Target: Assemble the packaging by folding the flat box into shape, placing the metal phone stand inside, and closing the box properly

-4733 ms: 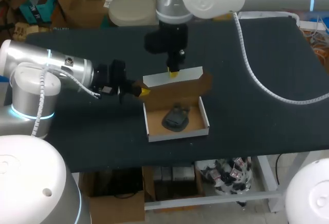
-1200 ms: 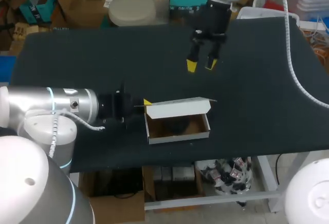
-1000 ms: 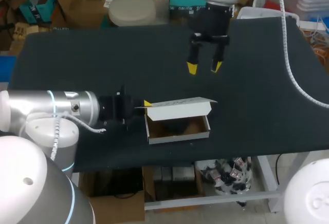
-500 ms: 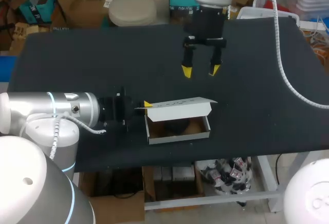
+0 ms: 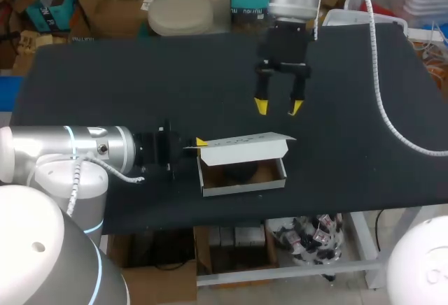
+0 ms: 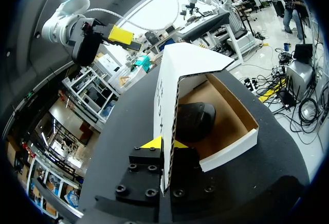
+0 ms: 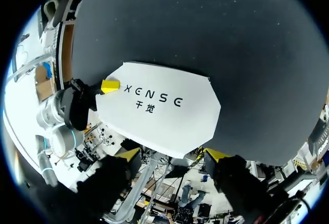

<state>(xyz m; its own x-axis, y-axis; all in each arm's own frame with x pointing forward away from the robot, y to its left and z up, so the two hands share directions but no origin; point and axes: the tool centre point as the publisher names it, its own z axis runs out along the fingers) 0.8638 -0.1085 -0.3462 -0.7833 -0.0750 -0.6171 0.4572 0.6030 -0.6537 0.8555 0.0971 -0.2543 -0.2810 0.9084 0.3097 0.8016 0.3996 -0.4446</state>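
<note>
A white cardboard box (image 5: 243, 180) with a brown inside stands near the table's front edge. The dark phone stand (image 5: 239, 172) lies inside it, partly hidden under the lid. The white lid (image 5: 245, 145) stands steeply tilted over the box, and my left gripper (image 5: 199, 141) is shut on its left edge. In the left wrist view the lid's edge (image 6: 165, 131) stands between the yellow tips (image 6: 152, 143), with the phone stand (image 6: 195, 121) ahead. My right gripper (image 5: 277, 106) hovers open above and behind the lid. From the right wrist the lid (image 7: 159, 106) lies ahead of my right gripper (image 7: 173, 155).
The black table top (image 5: 105, 81) stretches behind and to both sides of the box. Its front edge (image 5: 294, 206) runs just in front of the box. My right arm's white cable (image 5: 392, 102) hangs over the table's right part.
My right gripper has risen slightly and moved away from the lid, and its fingers have opened. The left gripper has moved and the lid has come down over the box; the box has not moved.
</note>
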